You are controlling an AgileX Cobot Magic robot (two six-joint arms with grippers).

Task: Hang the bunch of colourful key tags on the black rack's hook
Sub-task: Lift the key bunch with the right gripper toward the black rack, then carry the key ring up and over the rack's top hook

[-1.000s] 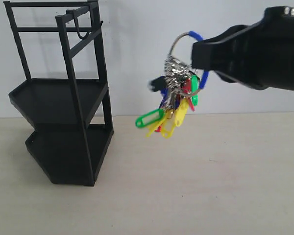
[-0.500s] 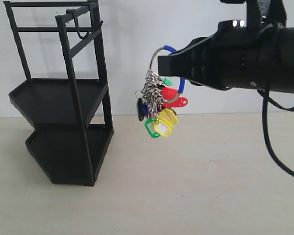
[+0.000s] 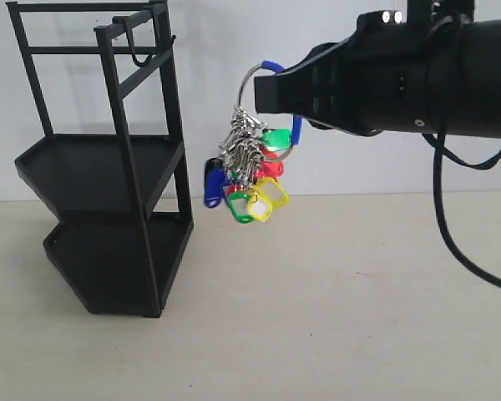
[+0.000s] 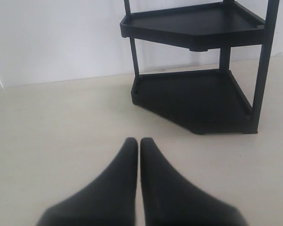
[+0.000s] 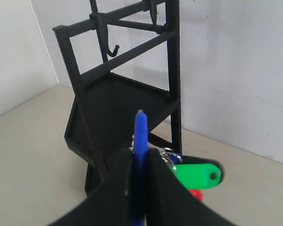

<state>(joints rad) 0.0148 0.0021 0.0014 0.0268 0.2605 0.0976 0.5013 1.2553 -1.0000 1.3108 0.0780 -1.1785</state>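
Right gripper (image 3: 265,90), reaching in from 3 o'clock in the exterior view, is clamped on the wire ring of the colourful key tag bunch (image 3: 246,171). The right wrist view shows the ring's blue sleeve (image 5: 140,136) pinched between its two fingers. At 9 o'clock from the bunch, well apart from it, the black rack (image 3: 108,175) stands on the pale table (image 3: 334,301). The ring arcs out past the fingertips toward 9 o'clock, and its metal clips and blue, green, yellow and red tags dangle at 7 o'clock below them, clear of the table. The hook (image 3: 139,48) sits on the rack's top bar, at 10 o'clock from the ring. Left gripper (image 4: 135,141) hangs over the table well short of the rack, jaws pressed together, empty.
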